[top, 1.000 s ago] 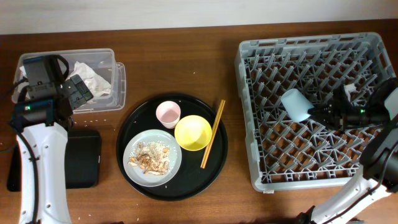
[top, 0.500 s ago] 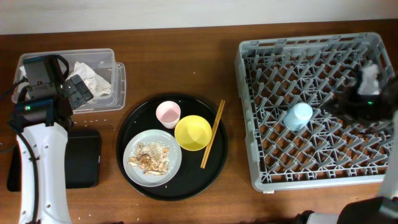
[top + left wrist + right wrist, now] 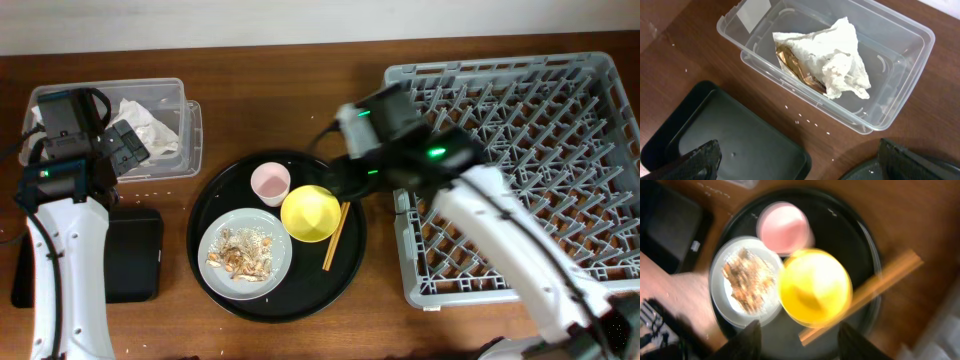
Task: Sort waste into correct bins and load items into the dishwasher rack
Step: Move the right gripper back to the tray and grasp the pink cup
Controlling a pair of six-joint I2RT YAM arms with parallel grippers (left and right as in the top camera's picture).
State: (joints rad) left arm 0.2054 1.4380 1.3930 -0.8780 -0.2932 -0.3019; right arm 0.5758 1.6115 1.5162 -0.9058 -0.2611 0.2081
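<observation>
The grey dishwasher rack fills the right side. On the round black tray stand a pink cup, a yellow bowl, wooden chopsticks and a grey-white plate with flaky food scraps. My right gripper hangs open and empty over the tray's right part; its wrist view shows the bowl, the chopsticks and the pink cup above the gripper. The napkin and brown wrapper lie in the clear box. My left gripper is open beside it.
The shallow black tray lies left of the round tray, under my left arm. The clear box sits at the back left. My right arm crosses the rack's left rim. Small white crumbs dot the wood between box and tray.
My right arm has swung left from the rack's right side to above the round tray, its jaws wider. The blue cup it left in the rack no longer shows. My left arm is still.
</observation>
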